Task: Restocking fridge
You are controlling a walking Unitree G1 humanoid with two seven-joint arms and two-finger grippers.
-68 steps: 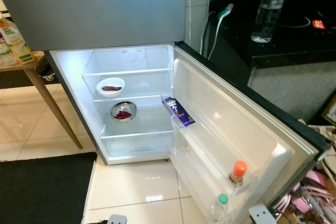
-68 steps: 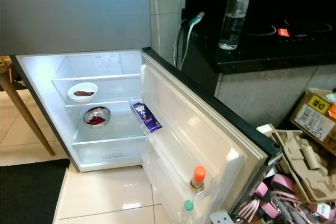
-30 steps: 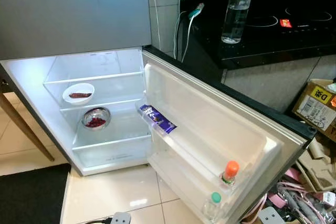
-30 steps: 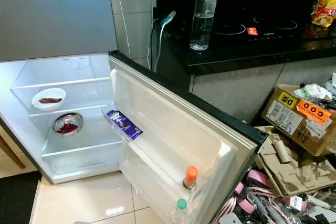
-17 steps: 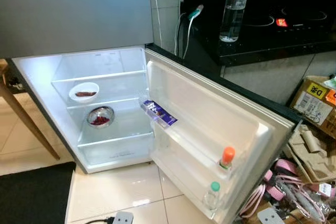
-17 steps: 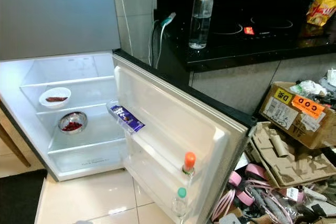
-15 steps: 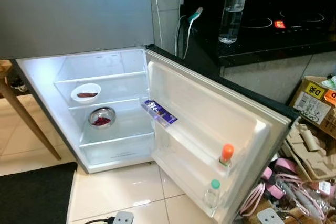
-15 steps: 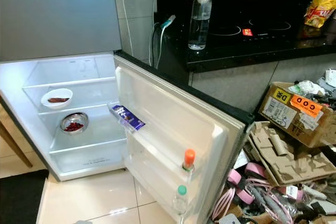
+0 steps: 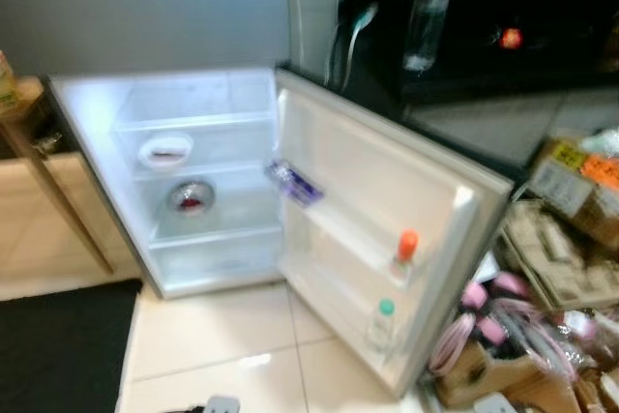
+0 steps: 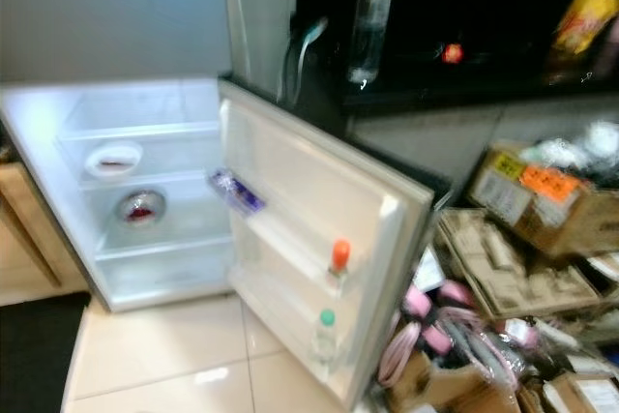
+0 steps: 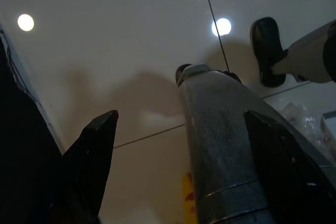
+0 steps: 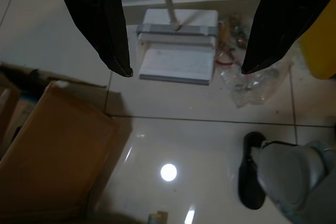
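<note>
The fridge [image 9: 208, 268] stands open and lit, its door [image 10: 300, 200] swung out to the right. A white bowl [image 9: 165, 152] and a steel bowl [image 9: 191, 197] sit on its shelves. The door racks hold a purple chocolate bar [image 9: 293, 182], an orange-capped bottle [image 9: 405, 255] and a green-capped bottle [image 9: 382, 325]. In the left wrist view my left gripper [image 11: 181, 114] hangs over the floor, open and empty, with a grey part of my base below it. My right gripper [image 12: 184, 72] is open and empty above the tiles.
A clear water bottle [image 10: 368, 21] stands on the black counter [image 10: 484, 79]. Cardboard boxes [image 10: 527, 191] and pink clutter [image 10: 426, 331] crowd the floor right of the door. A wooden table leg [image 9: 68, 210] and a black mat [image 9: 58, 345] lie left. A black wheel of my base is on the tiles.
The head view has shifted and gone blurred, so the camera is moving. The fridge, its door and its contents stay as they were.
</note>
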